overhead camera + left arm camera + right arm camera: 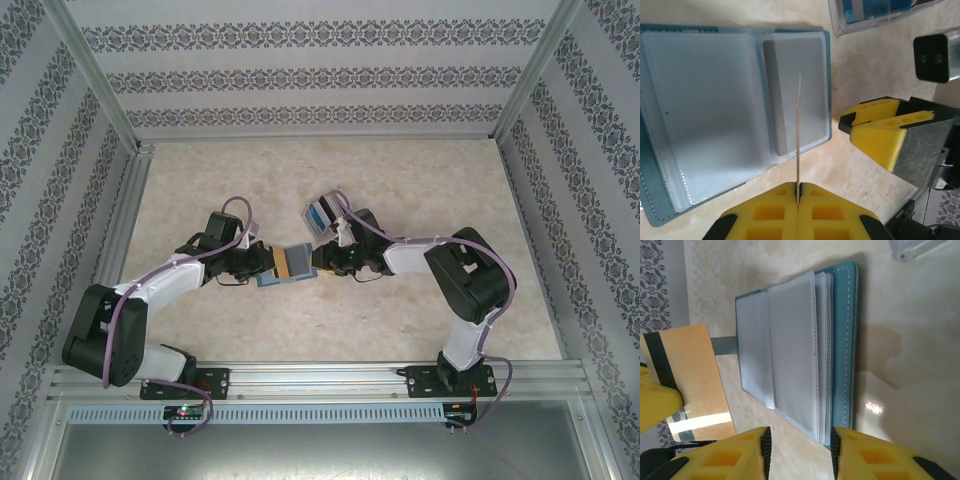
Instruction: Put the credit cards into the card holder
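The card holder (715,115) lies open on the table, teal with clear sleeves that look empty. My left gripper (799,189) is shut on a tan-orange credit card (799,135), seen edge-on and standing over the holder's right-hand sleeve. From the right wrist the same card (692,375) shows its dark stripe, left of the holder (805,350). My right gripper (800,442) is open, its jaws at the near end of the sleeve stack and teal cover without closing on them. From above, both grippers meet at the holder (272,278), the left gripper (262,266) facing the right gripper (322,260).
A clear plastic box (322,212) with more cards stands just behind the holder, close to the right arm's wrist; its corner (880,12) shows blue inside. Patterned walls and metal posts enclose the marbled table (420,190).
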Available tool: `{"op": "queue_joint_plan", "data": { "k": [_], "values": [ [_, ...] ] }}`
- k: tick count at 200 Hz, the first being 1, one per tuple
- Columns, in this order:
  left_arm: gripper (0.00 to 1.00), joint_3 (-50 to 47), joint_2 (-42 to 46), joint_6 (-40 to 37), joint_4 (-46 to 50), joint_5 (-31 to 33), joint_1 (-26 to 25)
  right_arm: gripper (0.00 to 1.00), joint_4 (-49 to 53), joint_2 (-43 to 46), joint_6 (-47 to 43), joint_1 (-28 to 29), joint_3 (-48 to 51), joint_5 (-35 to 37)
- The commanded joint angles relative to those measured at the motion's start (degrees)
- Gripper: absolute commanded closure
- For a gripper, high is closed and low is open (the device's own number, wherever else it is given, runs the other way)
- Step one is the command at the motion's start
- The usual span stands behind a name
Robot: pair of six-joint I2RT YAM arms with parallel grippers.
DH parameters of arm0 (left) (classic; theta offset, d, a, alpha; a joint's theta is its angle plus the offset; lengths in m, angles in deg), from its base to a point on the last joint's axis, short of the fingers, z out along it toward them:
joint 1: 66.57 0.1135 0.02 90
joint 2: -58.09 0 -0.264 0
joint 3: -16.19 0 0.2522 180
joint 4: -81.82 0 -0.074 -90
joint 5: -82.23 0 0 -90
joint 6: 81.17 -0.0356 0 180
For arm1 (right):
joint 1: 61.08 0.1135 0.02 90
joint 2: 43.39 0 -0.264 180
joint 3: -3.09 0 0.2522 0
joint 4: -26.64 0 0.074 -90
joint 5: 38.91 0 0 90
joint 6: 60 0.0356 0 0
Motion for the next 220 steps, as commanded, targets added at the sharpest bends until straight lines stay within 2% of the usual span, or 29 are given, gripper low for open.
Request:
{"op": "queue_joint_plan", "data": {
  "k": [1,68,220],
  "values": [
    [1.00,0.4,-2.6,-3.0,-1.2,-2.4,1.3,0.61,0.8,-1.2,-1.0,0.9,-1.8,0.8],
    [1.00,0.4,-7.1,-1.8,-7.4,-7.2,2.9,0.61,2.0,-1.9,-1.2,1.1,-2.8,1.0],
    [1.00,0.6,-10.7,-2.1,-8.5,-7.1,3.3,0.61,3.2,-3.3,-1.5,1.1,-4.0,0.8]
  ]
}}
